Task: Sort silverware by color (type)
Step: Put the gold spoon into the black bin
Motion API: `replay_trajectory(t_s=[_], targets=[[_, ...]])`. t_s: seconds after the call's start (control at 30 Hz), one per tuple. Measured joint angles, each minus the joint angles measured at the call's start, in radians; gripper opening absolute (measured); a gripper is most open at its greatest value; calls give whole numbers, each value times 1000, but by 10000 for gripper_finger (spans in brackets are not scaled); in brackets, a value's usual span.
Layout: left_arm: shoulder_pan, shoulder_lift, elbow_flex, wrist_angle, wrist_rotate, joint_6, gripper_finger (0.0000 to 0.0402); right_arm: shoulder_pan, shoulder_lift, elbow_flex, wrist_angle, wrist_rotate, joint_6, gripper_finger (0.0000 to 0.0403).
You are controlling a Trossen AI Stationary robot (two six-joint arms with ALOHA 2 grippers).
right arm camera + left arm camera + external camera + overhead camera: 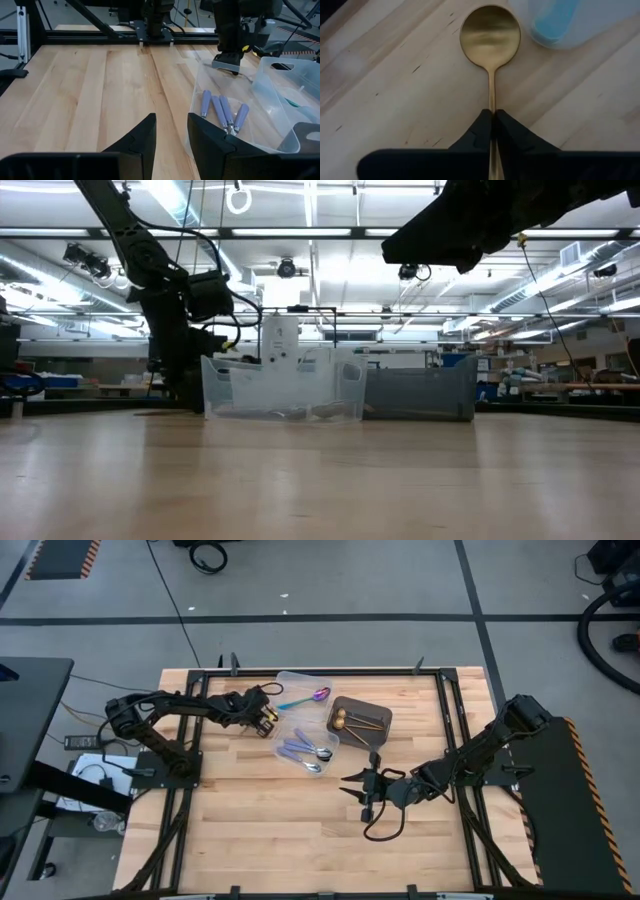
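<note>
Beside the clear tubs (300,715) near the table's (250,830) far left part, the left gripper (493,120) is pinched tight on the handle of a gold spoon (490,37), whose bowl lies on the wood just next to a tub's corner. Nearer the table's middle, the right gripper (171,131) hangs above bare wood with its fingers parted and nothing between them. Lavender-handled spoons (222,111) lie together in one clear tub, a teal-handled spoon (305,698) lies in the other, and more gold spoons (355,721) sit in the dark bin (383,717).
</note>
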Motion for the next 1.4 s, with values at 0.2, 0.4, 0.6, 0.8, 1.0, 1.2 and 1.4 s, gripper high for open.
replay_trajectory(t_s=[0.2, 0.4, 0.6, 0.8, 1.0, 1.2, 1.4], targets=[[-2, 1, -1, 1, -12, -11, 19, 5, 0, 0, -1, 0, -13, 121], [-17, -21, -7, -15, -32, 11, 18, 5, 0, 0, -3, 1, -17, 121], [-44, -131, -14, -105, -21, 11, 16, 5, 0, 0, -10, 11, -13, 121], [-55, -240, -11, -150, -14, 8, 16, 5, 0, 0, -20, 30, 3, 121], [-56, -299, -10, -160, 11, 11, 15, 5, 0, 0, -23, 30, 6, 121], [-57, -427, -8, -134, 10, 11, 15, 5, 0, 0, -25, 30, 6, 121], [-115, -543, -7, 7, 53, 78, 15, 5, 0, 0, -36, 30, 2, 121]])
